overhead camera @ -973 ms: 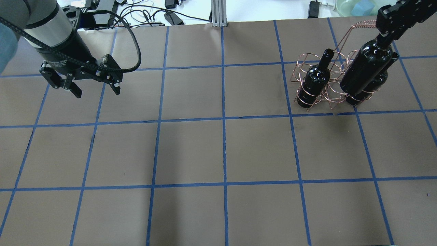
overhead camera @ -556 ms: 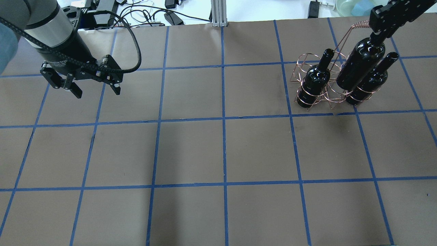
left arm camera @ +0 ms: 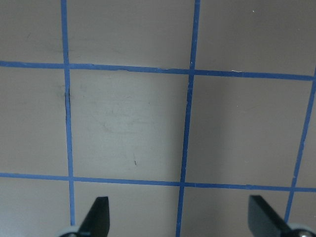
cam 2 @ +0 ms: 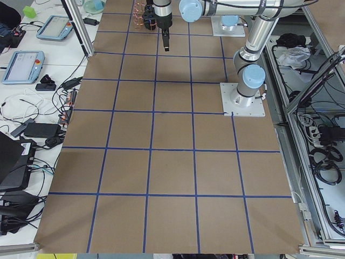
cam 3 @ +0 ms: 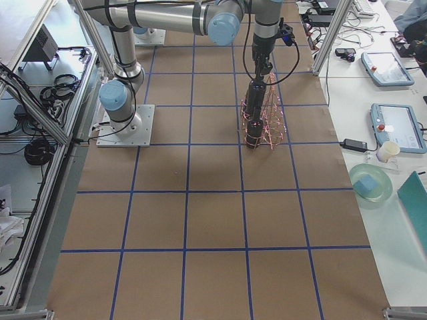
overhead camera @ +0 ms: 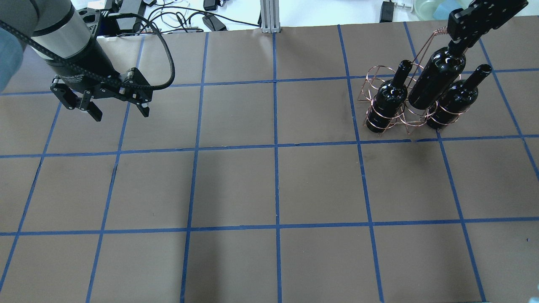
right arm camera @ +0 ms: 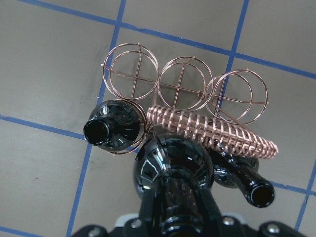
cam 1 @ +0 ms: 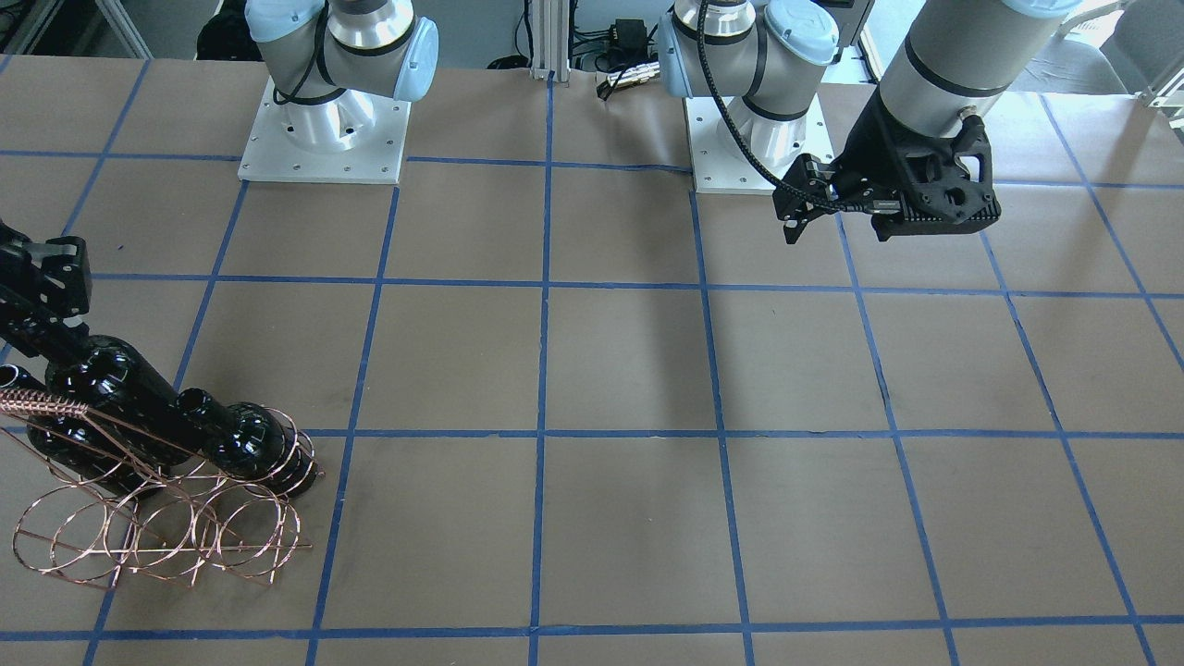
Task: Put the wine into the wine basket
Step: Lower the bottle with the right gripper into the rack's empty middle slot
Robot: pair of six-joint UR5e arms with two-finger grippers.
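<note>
Wine [overhead camera: 438, 80]: glossy black btl, no label, hanging about upright. The right gripper [overhead camera: 457, 42] is clamped on its neck just under the mouth. Its base is over the middle hoop of the wine basket [overhead camera: 405, 121], in the robot-side row. The lower body is among the top wires, but can't tell how deep it sits or whether it touches wire.

Close on both sides are two look-alikes, seated in the end hoops of the same row: inner btl [overhead camera: 389, 99] twd table centre, outer btl [overhead camera: 457, 99] twd the table's right end. In the right wrist view the inner btl shows its open mouth end-on, right by the wine's shoulder, while the outer btl's neck angles away. The coiled handle [right arm camera: 212, 131] runs across just beside the wine's shoulder on the side away from the robot. The gap is tight and contact is unclear. Past the handle is the other row, three hoops w/ cross-wire floors showing.

The basket stands on the brown table [overhead camera: 320, 185] w/ blue tape grid, in the far-right part as the robot sees it. The left gripper [overhead camera: 121, 114] is well apart at far-left, hovering over the table w/ fingers spread wide; its wrist view shows only tabletop btwn them.

Past the far edge are an alu post [overhead camera: 268, 14], cables + power bricks [overhead camera: 210, 19] and a green bowl [overhead camera: 425, 8] w/ a blue block in it. Tablets [cam 3: 393, 127] lie on the side bench near the basket end.
</note>
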